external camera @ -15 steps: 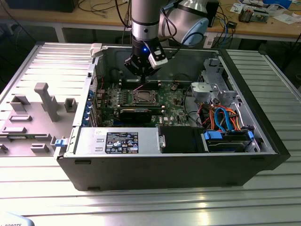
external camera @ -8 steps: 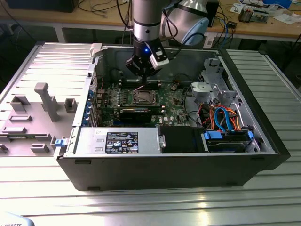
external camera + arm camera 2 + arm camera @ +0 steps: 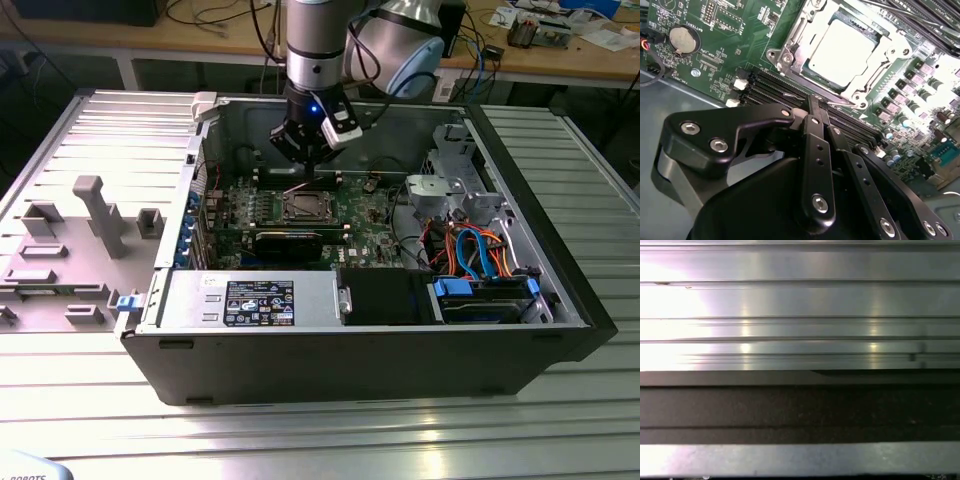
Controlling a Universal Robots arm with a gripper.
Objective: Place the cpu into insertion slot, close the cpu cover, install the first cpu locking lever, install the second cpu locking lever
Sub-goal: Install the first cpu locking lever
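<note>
the cpu [image 3: 842,50] sits flat in the insertion slot [image 3: 790,57] under the cpu cover [image 3: 867,90]. the gripper [image 3: 816,107], pinched closed and empty, hangs near it.

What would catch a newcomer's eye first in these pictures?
Probably the open computer case on the ribbed metal table, with the gripper hanging inside it over the green board. In the second wrist view, the bright cpu sits in the insertion slot, the cpu cover framing it.

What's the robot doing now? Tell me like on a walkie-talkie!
Gripper shut, empty, just above the board. Cpu seated in the insertion slot, cpu cover down over it. Nothing in the way.
</note>
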